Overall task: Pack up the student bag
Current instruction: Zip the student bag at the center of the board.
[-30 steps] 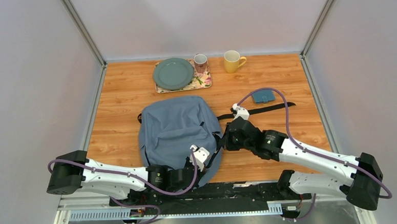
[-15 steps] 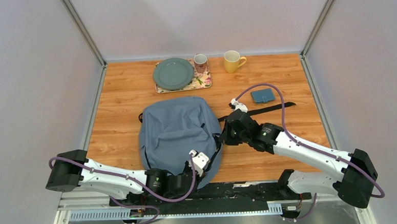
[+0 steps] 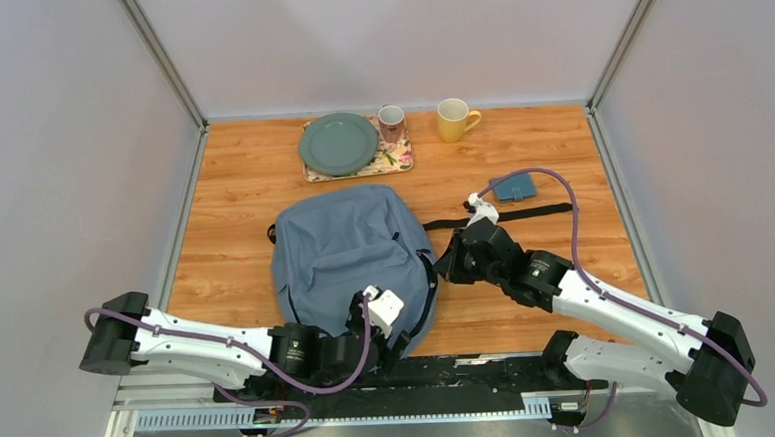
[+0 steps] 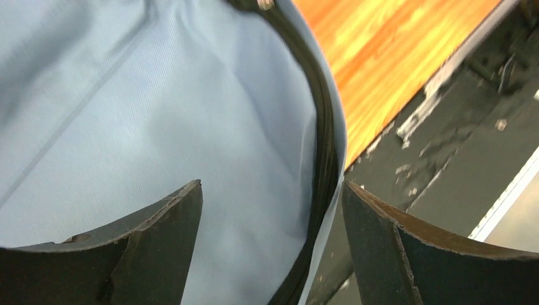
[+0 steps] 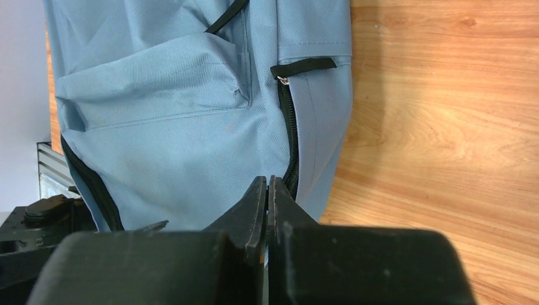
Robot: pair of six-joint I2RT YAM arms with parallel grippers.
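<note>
Student bag (image 3: 350,252) lies flat on the table (image 3: 232,187), front pocket up. Its near end sits right at the table's near edge, by the arm bases.

L gripper (image 4: 272,187) is at the bag's near-right corner, jaws wide apart and holding nothing. The black zip trim (image 4: 325,146) & blue fabric sit btwn the fingers, unclamped.

R gripper (image 5: 267,184) is at the bag's right side, fingers pressed together, tips just beside the side zip (image 5: 288,127). Nothing shows btwn them; can't tell if they touch the zip.

Teal case (image 3: 513,187) lies beyond the bag's far-right corner. A black strap (image 3: 494,216) runs out from the bag's right side, near it.

Bag looks zipped w/ nothing packed, so prob early: opening comes first.

Risks:
- Neither gripper holds the bag, & it's soft + unanchored. A push from R's closed tips prob slides or rumples it rather than shifting the zip.
- If L closes where it is, it may bite loose fabric along w/ the trim & jam the zip.
- W/ the bag's near end at the table edge, a pull toward the bases could drag it over.
- The strap lies close by the R arm & could snag.
</note>
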